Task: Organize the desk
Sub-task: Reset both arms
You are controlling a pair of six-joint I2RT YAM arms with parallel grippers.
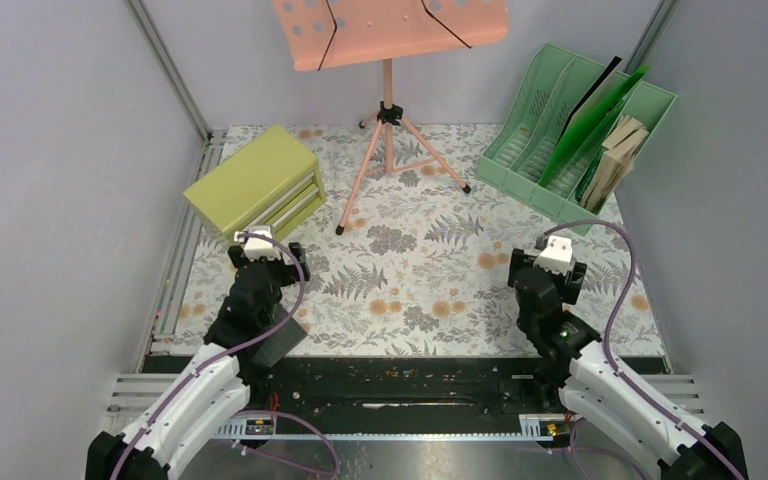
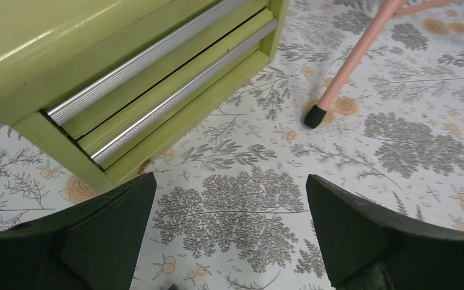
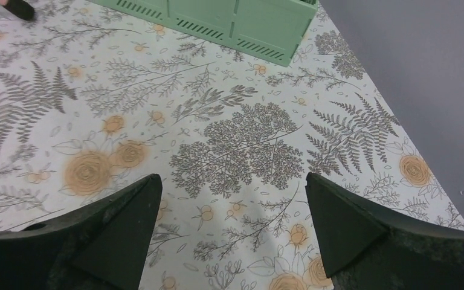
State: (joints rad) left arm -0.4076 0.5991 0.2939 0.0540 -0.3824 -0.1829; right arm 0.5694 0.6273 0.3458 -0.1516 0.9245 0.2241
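While the desk [image 1: 430, 270] lies flat under both arms and runs to the far wall, nothing is held | left gripper [image 2: 229, 184] and right gripper [image 3: 232, 181] both gape empty over bare print | risk: left arm, near the drawer cabinet [image 1: 255, 185], may clip a leg of the music stand [image 1: 388, 85] and topple it
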